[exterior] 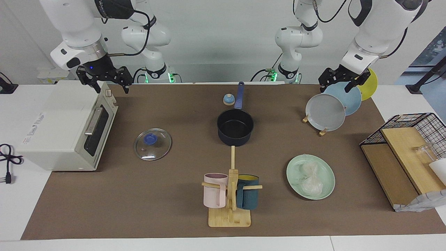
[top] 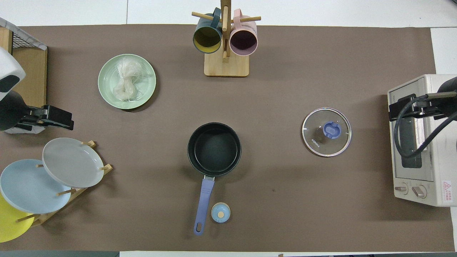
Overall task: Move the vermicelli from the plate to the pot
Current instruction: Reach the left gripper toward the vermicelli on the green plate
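The vermicelli (exterior: 310, 177) lies in two whitish clumps on the pale mint-green plate (exterior: 328, 182), toward the left arm's end of the table; both also show in the overhead view, the vermicelli (top: 125, 82) on the plate (top: 107, 76). The black pot (exterior: 235, 127) with a long blue handle stands empty mid-table, nearer to the robots than the plate; it also shows in the overhead view (top: 214, 148). My left gripper (exterior: 343, 82) (top: 66, 119) is open and empty, raised over the plate rack. My right gripper (exterior: 106, 83) is open and empty, raised over the toaster oven (top: 394, 110).
A glass lid (exterior: 152, 144) lies toward the right arm's end. A mug tree (exterior: 230, 195) with a pink and a teal mug stands farther out than the pot. A toaster oven (exterior: 66, 129), a plate rack (exterior: 325, 112), a small blue knob (exterior: 228, 99) and a wire basket (exterior: 411, 139) stand around.
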`<state>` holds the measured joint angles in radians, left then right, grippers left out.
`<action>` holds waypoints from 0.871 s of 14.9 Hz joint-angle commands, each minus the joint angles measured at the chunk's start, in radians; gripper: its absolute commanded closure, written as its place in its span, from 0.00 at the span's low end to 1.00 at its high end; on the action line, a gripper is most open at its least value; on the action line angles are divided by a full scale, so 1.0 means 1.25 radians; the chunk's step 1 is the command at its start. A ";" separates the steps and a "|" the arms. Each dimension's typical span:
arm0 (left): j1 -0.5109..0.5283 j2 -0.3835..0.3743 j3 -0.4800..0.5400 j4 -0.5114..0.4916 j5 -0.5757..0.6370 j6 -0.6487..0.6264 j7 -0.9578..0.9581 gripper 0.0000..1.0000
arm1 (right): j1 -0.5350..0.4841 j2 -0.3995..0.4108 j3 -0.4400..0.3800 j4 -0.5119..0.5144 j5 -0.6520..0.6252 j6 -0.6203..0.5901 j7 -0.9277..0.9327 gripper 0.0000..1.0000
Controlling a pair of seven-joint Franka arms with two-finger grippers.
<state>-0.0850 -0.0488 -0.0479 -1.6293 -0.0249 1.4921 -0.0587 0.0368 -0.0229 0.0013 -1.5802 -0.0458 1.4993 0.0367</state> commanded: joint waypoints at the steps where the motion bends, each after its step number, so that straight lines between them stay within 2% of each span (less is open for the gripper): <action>1: 0.001 0.012 0.004 0.020 -0.018 -0.012 -0.011 0.00 | -0.006 -0.001 -0.002 0.005 0.017 -0.002 -0.016 0.00; 7: 0.009 0.011 0.005 0.009 -0.025 0.031 -0.012 0.00 | -0.005 -0.001 -0.002 0.005 0.017 0.000 -0.016 0.00; 10: 0.005 0.003 0.005 -0.022 -0.024 0.075 -0.012 0.00 | -0.006 -0.001 -0.002 0.005 0.017 0.000 -0.016 0.00; 13: -0.007 0.029 0.004 -0.018 -0.023 0.098 -0.011 0.00 | -0.006 0.000 -0.002 0.005 0.017 0.001 -0.016 0.00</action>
<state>-0.0841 -0.0334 -0.0425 -1.6460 -0.0378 1.5764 -0.0624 0.0366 -0.0229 -0.0001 -1.5801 -0.0458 1.4993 0.0367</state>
